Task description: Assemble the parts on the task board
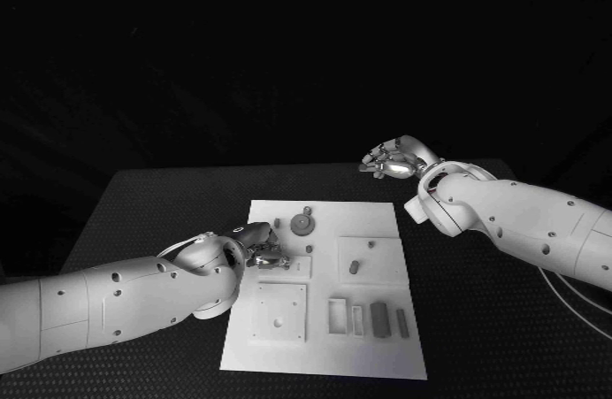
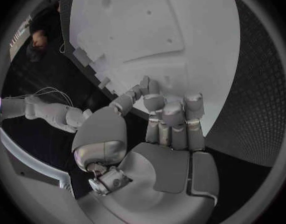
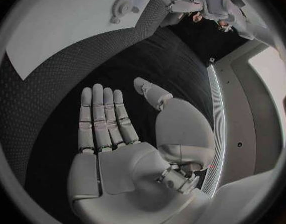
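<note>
The white task board (image 1: 383, 218) lies in the middle of the black table. My left hand (image 1: 262, 247) hovers over the board's left edge with its fingers (image 2: 171, 117) curled down toward the board (image 2: 180, 25); what lies under the fingertips is hidden. My right hand (image 1: 395, 162) is raised over the table beyond the board's far right corner. Its fingers (image 3: 102, 117) are stretched out flat and hold nothing. On the board are a round part (image 1: 302, 223), a small peg (image 1: 354, 265) and several grey bars (image 1: 378, 318) near the front right.
A square white plate (image 1: 279, 313) sits on the board's front left. Bare black table (image 1: 153, 213) surrounds the board on all sides. The right wrist view shows the board (image 3: 68, 25), the round part (image 3: 121, 7) and my left hand (image 3: 187, 0) far off.
</note>
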Robot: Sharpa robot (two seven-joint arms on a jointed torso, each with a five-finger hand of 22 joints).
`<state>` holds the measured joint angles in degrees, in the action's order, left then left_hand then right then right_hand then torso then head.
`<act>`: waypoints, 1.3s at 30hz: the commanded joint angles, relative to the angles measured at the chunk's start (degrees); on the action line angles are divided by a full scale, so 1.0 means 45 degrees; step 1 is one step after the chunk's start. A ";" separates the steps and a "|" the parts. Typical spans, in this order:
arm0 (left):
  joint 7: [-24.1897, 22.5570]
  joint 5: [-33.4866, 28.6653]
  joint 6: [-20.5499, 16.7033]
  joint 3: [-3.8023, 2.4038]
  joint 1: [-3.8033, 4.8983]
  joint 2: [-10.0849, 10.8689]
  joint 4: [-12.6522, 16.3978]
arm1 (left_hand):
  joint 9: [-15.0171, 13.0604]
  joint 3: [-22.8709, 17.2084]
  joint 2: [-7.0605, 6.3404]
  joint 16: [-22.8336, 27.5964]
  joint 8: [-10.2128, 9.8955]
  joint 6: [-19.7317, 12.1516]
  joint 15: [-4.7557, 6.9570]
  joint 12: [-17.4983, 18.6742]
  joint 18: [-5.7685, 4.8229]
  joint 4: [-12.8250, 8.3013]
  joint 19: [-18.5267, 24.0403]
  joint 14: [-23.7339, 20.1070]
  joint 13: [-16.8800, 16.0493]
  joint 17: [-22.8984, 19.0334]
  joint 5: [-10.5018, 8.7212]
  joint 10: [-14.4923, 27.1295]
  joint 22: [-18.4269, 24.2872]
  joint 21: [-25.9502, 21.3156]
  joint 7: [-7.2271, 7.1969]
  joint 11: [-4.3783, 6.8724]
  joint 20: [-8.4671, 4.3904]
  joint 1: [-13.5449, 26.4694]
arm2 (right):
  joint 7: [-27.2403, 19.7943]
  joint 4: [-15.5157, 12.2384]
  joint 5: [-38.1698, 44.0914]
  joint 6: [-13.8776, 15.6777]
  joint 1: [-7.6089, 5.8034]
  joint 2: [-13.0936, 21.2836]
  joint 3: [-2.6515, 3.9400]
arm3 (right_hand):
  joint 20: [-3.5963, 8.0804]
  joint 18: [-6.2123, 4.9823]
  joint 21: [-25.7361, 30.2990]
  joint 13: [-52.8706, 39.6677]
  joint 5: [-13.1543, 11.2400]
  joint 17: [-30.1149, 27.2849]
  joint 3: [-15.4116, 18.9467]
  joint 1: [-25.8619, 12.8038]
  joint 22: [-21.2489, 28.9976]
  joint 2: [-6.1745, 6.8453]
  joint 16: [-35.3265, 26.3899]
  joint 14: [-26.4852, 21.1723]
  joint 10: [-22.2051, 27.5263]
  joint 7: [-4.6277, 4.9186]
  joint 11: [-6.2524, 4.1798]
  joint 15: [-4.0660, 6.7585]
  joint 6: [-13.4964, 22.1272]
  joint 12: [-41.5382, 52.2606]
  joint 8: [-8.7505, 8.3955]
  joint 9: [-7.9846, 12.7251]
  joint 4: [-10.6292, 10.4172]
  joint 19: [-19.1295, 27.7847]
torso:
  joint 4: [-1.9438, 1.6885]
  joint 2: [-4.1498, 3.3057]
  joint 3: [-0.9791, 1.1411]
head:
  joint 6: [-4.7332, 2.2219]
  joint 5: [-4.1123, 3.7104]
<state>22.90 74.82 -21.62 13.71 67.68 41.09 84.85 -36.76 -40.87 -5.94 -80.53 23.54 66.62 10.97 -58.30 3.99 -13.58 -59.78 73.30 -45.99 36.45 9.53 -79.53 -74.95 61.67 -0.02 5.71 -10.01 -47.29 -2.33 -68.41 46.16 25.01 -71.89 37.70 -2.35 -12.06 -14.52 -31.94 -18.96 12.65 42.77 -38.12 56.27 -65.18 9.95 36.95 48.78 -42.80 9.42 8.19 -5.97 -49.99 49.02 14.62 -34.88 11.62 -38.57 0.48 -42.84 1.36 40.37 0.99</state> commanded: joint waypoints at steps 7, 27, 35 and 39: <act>-0.0130 0.0045 -0.0094 -0.0006 -0.0004 -0.0045 -0.0024 | -0.0010 -0.0369 0.0777 -0.0065 0.0042 0.0113 0.0290 -0.0072 0.0181 -0.0316 -0.0100 0.0145 0.0015 -0.0020 0.0031 -0.0189 -0.0089 -0.0034 -0.0012 0.0174 -0.1234 -0.0878 | -0.0129 -0.0006 0.0020 -0.0150 0.0006 -0.0018 0.0002 | -0.0021 0.0004 0.0037 0.0024 0.0064 -0.0015 0.0040 -0.0150 -0.0021 -0.0020 -0.0074 -0.0064 0.0084 0.0008 -0.0006 -0.0004 0.0105 0.0078 -0.0047 0.0013 -0.0018 0.0023 | -0.0008 -0.0004 -0.0004 | 0.0007 -0.0026; -0.0050 0.0169 0.0708 -0.0006 -0.0003 -0.0104 -0.0061 | 0.0013 -0.0303 0.0588 -0.0051 0.0056 0.0144 0.0281 -0.0070 0.0167 -0.0267 -0.0084 0.0132 0.0041 -0.0037 -0.0011 -0.0187 -0.0092 -0.0051 -0.0006 0.0163 -0.1224 -0.0843 | -0.0125 0.0002 0.0016 -0.0179 0.0007 -0.0018 0.0002 | -0.0024 0.0001 0.0053 0.0044 0.0069 -0.0018 0.0047 -0.0157 -0.0034 -0.0024 -0.0078 -0.0064 0.0087 0.0007 -0.0005 -0.0004 0.0107 0.0088 -0.0045 0.0014 -0.0016 0.0019 | -0.0008 -0.0003 -0.0001 | 0.0067 -0.0031; -0.0049 0.0232 0.0763 -0.0006 -0.0003 -0.0121 -0.0098 | 0.0012 -0.0299 0.0541 -0.0049 0.0075 0.0173 0.0282 -0.0069 0.0167 -0.0263 -0.0082 0.0131 0.0048 -0.0040 -0.0012 -0.0187 -0.0092 -0.0055 -0.0013 0.0170 -0.1225 -0.0859 | -0.0126 0.0005 0.0012 -0.0183 0.0008 -0.0012 0.0002 | -0.0024 0.0001 0.0056 0.0049 0.0070 -0.0018 0.0049 -0.0159 -0.0037 -0.0023 -0.0079 -0.0064 0.0088 0.0007 -0.0005 -0.0004 0.0107 0.0090 -0.0045 0.0014 -0.0017 0.0019 | -0.0002 0.0000 -0.0002 | 0.0067 -0.0030; -0.0058 0.0256 0.0828 -0.0006 -0.0003 -0.0115 -0.0080 | 0.0010 -0.0293 0.0497 -0.0048 0.0093 0.0203 0.0286 -0.0070 0.0168 -0.0261 -0.0082 0.0132 0.0053 -0.0043 -0.0010 -0.0189 -0.0093 -0.0057 -0.0022 0.0176 -0.1226 -0.0873 | -0.0125 0.0010 0.0012 -0.0191 0.0010 -0.0012 0.0002 | -0.0025 0.0001 0.0058 0.0051 0.0072 -0.0019 0.0051 -0.0164 -0.0039 -0.0026 -0.0079 -0.0063 0.0088 0.0007 -0.0005 -0.0004 0.0108 0.0091 -0.0045 0.0014 -0.0020 0.0018 | 0.0000 -0.0003 0.0002 | 0.0099 -0.0019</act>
<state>22.83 75.48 -19.81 13.51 67.85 40.73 84.41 -36.66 -40.84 -6.40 -80.53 23.58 67.05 11.00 -58.30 3.98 -13.60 -59.78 73.33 -45.82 36.35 9.29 -79.54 -74.92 61.67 -0.02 5.71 -10.01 -47.75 -2.33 -68.34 46.14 24.89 -71.88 37.66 -2.35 -12.06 -14.52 -31.94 -18.80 12.65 42.77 -38.12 56.04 -65.28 9.72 36.95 48.78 -42.80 9.39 8.19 -5.95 -50.02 49.24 14.62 -34.89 11.62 -38.57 0.47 -42.84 1.35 40.70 0.86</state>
